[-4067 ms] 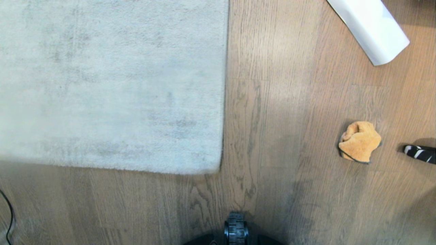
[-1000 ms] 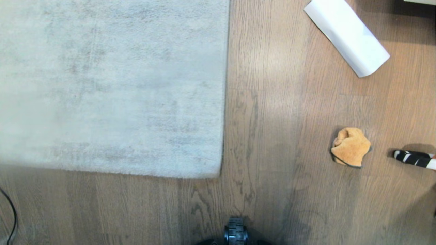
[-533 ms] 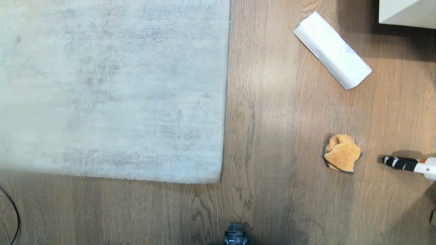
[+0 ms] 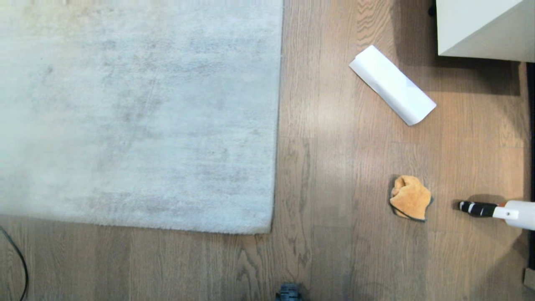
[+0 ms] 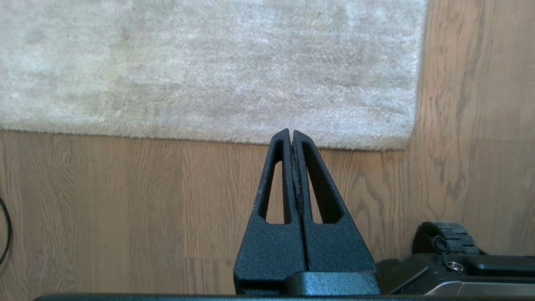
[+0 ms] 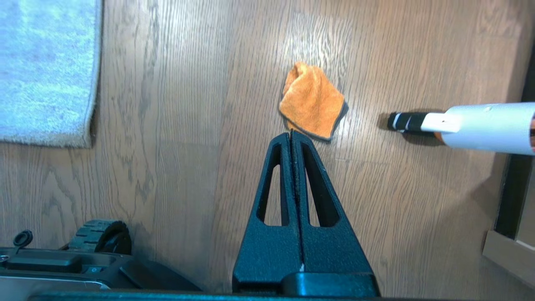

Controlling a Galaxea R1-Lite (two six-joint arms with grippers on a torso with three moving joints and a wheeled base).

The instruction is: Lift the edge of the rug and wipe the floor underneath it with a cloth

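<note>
The light grey rug (image 4: pixel 138 113) lies flat on the wood-grain floor (image 4: pixel 334 167), filling the left of the head view, its near right corner (image 4: pixel 267 228) close to me. An orange cloth (image 4: pixel 410 197) with dark edging sits crumpled on the floor to the right. Neither arm shows in the head view. My left gripper (image 5: pixel 291 133) hangs shut and empty above the floor just short of the rug's (image 5: pixel 209 71) near edge. In the right wrist view my right gripper (image 6: pixel 291 135) is shut and empty, high above the floor, with the cloth (image 6: pixel 311 100) just beyond its tips.
A white rolled sheet of paper (image 4: pixel 392 85) lies on the floor at the back right. A white cabinet corner (image 4: pixel 485 27) stands beyond it. A white tube with a black striped tip (image 4: pixel 493 209) reaches in from the right near the cloth. A black cable (image 4: pixel 16 259) curves at the near left.
The whole head view has shifted: rug edge, cloth and paper roll slid down and inward, and the white cabinet has come into view at top right. Nothing on the floor moved.
</note>
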